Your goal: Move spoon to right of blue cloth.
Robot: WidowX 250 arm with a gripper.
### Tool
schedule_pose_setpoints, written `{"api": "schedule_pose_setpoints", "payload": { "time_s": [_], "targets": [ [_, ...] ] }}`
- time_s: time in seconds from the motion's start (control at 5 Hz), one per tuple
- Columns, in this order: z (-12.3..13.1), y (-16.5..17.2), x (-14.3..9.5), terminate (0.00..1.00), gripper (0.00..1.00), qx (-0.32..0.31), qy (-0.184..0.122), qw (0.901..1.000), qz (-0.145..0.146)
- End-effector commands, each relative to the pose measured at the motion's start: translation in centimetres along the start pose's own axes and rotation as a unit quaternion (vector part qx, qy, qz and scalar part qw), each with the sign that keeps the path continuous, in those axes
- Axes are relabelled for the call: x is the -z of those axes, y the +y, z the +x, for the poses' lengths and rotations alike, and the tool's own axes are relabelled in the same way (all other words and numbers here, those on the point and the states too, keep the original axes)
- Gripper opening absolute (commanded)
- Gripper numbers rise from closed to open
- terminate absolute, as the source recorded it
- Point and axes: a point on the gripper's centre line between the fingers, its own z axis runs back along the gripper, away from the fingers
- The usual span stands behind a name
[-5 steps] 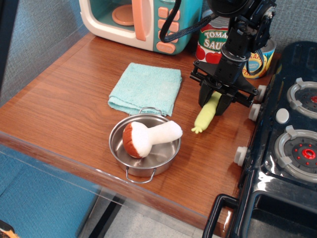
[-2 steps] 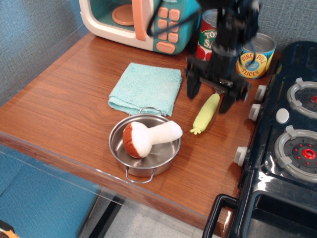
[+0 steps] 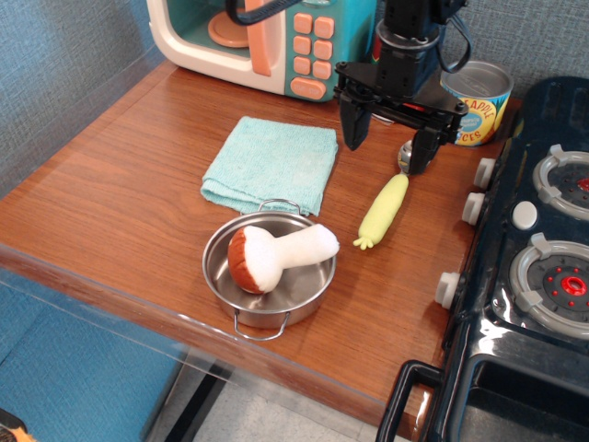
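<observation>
Now that the pincer has lifted away from the bench, its two fingers stand wide apart and hold nothing. One second ago they were low and closed around the upper end of the spoon; shortly after, they were already spread with the spoon lying between them; in this moment they hang above it, toward the far edge of the bench, in front of the cans. One finger is over bare wood and the other is just above the silver bowl of the spoon, but I judge that it does not touch it.

Released in this way, the spoon lies flat on the wood, its yellow-green handle pointing toward the near edge and its bowl toward the far edge. It is on the right side of the blue cloth, a little apart from it, and close to the right edge of the bench where the toy stove begins. Its place is almost the same as one second ago.

My judgement is that the task is practically done, and only the withdrawing of the arm remains. The steel pot with the plush mushroom, near the front edge, has not moved.
</observation>
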Motion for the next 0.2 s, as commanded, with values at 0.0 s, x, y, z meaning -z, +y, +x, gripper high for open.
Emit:
{"api": "schedule_pose_setpoints", "payload": {
  "time_s": [0.0],
  "targets": [
    [-0.5,0.53,-3.13,1.0,1.0,-0.004,-0.036,0.9993,-0.001]
  ]
}}
